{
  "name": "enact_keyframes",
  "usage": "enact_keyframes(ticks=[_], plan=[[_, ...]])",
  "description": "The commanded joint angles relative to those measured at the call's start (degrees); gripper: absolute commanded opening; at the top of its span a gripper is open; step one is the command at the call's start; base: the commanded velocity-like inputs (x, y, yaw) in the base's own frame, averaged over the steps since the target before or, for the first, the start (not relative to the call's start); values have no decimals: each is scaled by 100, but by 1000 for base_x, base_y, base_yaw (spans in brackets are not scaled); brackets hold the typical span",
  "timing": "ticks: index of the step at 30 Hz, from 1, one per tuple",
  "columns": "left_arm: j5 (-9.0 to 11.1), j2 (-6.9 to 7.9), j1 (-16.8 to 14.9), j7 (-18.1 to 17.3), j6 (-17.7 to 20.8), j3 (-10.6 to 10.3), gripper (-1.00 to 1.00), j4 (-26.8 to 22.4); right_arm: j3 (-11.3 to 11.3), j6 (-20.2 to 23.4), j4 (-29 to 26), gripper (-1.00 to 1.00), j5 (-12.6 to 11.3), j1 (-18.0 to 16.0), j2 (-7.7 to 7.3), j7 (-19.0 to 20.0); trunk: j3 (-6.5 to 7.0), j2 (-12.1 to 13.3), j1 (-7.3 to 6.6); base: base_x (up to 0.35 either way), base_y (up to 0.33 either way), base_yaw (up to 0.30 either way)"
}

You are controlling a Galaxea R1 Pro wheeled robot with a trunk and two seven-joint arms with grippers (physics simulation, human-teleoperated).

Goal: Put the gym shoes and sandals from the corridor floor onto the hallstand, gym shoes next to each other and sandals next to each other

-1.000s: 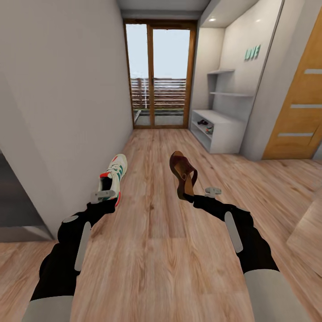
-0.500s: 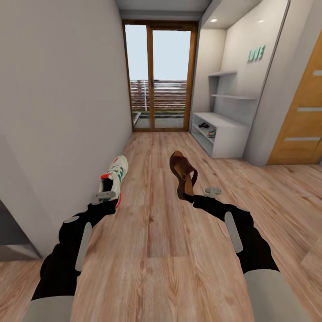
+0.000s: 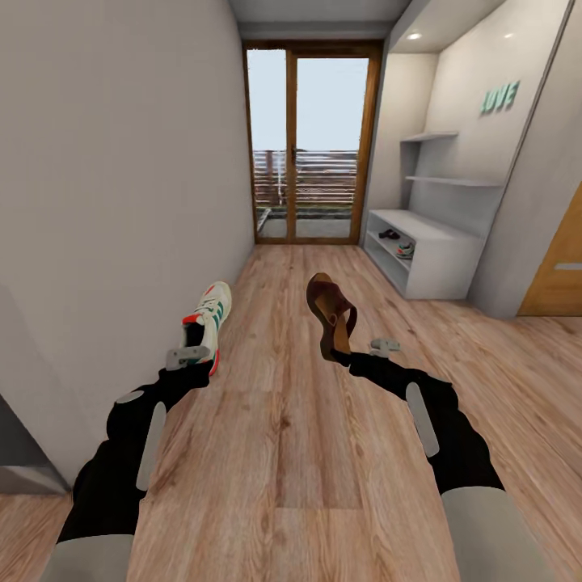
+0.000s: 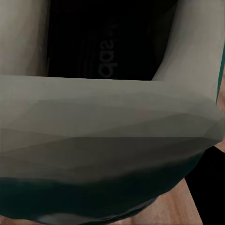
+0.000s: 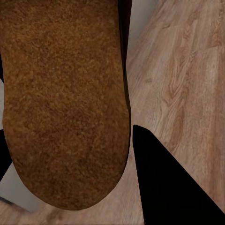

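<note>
My left gripper is shut on a white gym shoe with green stripes and a red-orange heel, held above the corridor floor. Its pale rim and dark inside loom close in the left wrist view. A brown sandal is held toe-up, and my right gripper is shut on it. The sandal's tan footbed shows large in the right wrist view. Far on the right stands the grey hallstand. A dark sandal and a gym shoe lie on its shelf.
A plain grey wall runs close along the left. A glazed wooden door closes the far end of the corridor. An orange-brown door sits at the right beyond the hallstand. Open plank floor stretches ahead between the arms and the rack.
The whole view has shifted: the hallstand and glazed door now sit further right and look larger. Both arms keep the same pose, each holding its shoe.
</note>
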Motion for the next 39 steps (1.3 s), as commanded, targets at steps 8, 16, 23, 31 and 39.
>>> enact_keyframes(ticks=[8, 16, 23, 31, 39], plan=[[0, -6, -4, -38, 33, 16, -100, 1, -19, 55, -5, -100, -54, -1, 6, 7, -5, -2, 2, 344, 0, 5], [0, -6, -4, -40, 33, 16, -100, 3, -19, 55, -7, -100, -54, -2, 6, 10, -5, -2, 2, 344, 0, 0], [0, -6, -4, -40, 33, 17, -100, 3, -19, 55, -5, -100, -54, -2, 6, 8, -5, -2, 2, 344, 0, 0], [0, -6, -4, -40, 33, 16, -100, 3, -19, 55, -13, -100, -54, -4, 6, 12, 8, -2, 2, 344, 0, 0], [0, -6, -4, -40, 33, 16, -100, 39, -19, 55, -8, -100, -54, -2, 6, 12, 38, -2, 2, 344, 0, 0]])
